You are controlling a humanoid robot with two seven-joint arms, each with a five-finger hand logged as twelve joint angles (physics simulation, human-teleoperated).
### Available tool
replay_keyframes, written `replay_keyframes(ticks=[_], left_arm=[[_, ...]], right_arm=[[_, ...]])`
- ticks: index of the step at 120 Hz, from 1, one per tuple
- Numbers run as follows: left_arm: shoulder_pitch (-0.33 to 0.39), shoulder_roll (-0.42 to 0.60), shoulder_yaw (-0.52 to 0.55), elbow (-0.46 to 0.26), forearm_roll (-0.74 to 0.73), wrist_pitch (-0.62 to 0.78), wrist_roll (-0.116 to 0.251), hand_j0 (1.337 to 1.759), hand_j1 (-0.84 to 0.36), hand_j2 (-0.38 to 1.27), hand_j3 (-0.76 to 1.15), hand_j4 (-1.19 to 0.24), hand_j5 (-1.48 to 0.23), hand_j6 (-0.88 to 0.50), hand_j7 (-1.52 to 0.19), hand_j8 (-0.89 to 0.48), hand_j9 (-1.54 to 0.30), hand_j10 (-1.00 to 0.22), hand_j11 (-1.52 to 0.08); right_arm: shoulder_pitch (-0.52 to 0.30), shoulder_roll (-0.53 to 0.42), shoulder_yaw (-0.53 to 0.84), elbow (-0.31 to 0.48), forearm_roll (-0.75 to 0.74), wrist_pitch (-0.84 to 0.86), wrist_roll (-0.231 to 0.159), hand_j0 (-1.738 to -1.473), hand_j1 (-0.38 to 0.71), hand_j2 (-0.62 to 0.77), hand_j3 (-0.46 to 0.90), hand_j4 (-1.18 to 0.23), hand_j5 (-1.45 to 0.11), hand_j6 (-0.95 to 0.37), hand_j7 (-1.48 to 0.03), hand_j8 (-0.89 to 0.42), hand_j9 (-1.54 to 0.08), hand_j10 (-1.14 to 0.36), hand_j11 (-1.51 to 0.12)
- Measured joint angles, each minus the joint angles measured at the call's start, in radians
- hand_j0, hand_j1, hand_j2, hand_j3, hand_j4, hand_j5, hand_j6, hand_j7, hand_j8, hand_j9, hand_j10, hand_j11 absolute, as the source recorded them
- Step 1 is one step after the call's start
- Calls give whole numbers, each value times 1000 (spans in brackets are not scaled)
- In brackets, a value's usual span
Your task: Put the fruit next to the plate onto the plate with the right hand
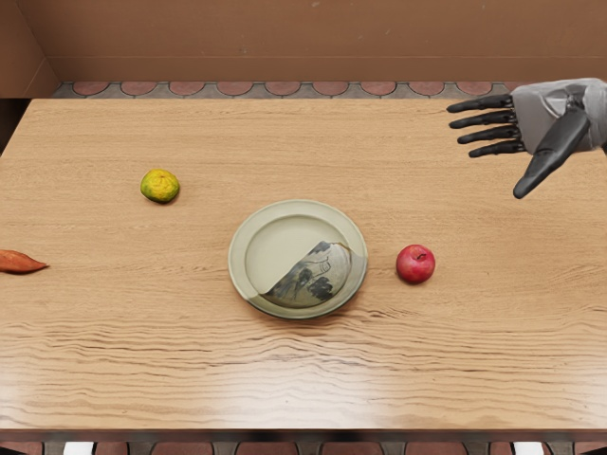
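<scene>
Shows a pale green plate (248,223) on the wooden table (455,360). Places the red apple (415,263) just right of the plate, close to its rim but not touching. Has the right hand (542,121) well up and right of the plate, all 5 fingers stretched out, grasping nothing. Shows a yellow-green citrus (160,186) up-left of the plate.

The apple (415,263) lies on the table (493,332), nearer than the right hand (541,118) and to its left. The plate (236,256) is beside it, further left, and the citrus (160,186) and root (19,263) are farthest left.
</scene>
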Motion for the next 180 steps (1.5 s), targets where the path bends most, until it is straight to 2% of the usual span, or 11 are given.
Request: replay_keyframes(ticks=[18,25,33,45,55,69,88,109,127,151,180], left_arm=[[0,0,0,0,0,0,0,1658,339,2,0,-8,-11,-8,-11,-8,-11,-8,-11],[0,0,0,0,0,0,0,1658,339,2,0,-8,-11,-8,-11,-8,-11,-8,-11],[0,0,0,0,0,0,0,1658,339,2,0,-8,-11,-8,-11,-8,-11,-8,-11],[0,0,0,0,0,0,0,1658,339,2,0,-8,-11,-8,-11,-8,-11,-8,-11],[0,0,0,0,0,0,0,1658,339,2,0,-8,-11,-8,-11,-8,-11,-8,-11],[0,0,0,0,0,0,0,1658,339,2,0,-8,-11,-8,-11,-8,-11,-8,-11],[0,0,0,0,0,0,0,1658,339,2,0,-8,-11,-8,-11,-8,-11,-8,-11],[0,0,0,0,0,0,0,1658,339,1,0,-8,-11,-8,-11,-8,-11,-8,-11],[0,0,0,0,0,0,0,1658,339,1,0,-8,-11,-8,-11,-8,-11,-8,-11],[0,0,0,0,0,0,0,1658,339,1,0,-8,-11,-8,-11,-8,-11,-8,-11],[0,0,0,0,0,0,0,1658,339,1,0,-8,-11,-8,-11,-8,-11,-8,-11]], right_arm=[[5,28,1,-1,-2,0,0,-1658,-327,-4,0,-18,-24,-18,-24,-18,-24,-18,-23],[37,51,-12,41,-57,0,0,-1658,-328,-4,0,-18,-24,-18,-24,-18,-23,-18,-23],[171,107,-165,92,-117,-57,0,-1658,-328,-4,0,-18,-23,-18,-23,-18,-23,-18,-23],[461,268,-577,128,-153,-303,0,-1658,-328,-4,0,-18,-23,-19,-23,-18,-23,-18,-23],[568,407,-804,163,-161,-562,0,-1658,-328,-4,0,-19,-23,-19,-23,-19,-23,-19,-23],[565,589,-927,214,-166,-922,0,-1658,-328,-4,0,-18,-23,-19,-23,-19,-23,-18,-23],[548,666,-980,334,-164,-1156,0,-1658,-328,-3,0,-19,-23,-19,-23,-19,-23,-19,-23],[554,694,-1047,403,-137,-1210,0,-1658,-326,-4,0,-20,-25,-20,-25,-20,-25,-20,-25],[620,768,-1143,416,-59,-1220,0,-1658,-324,-4,0,-21,-27,-22,-27,-22,-27,-21,-27],[682,844,-1142,416,-2,-1222,0,-1658,-322,-4,0,-23,-30,-24,-29,-23,-29,-23,-29],[692,867,-1173,409,22,-1222,0,-1658,-162,-31,0,-157,-203,-157,-203,-157,-203,-156,-203]])
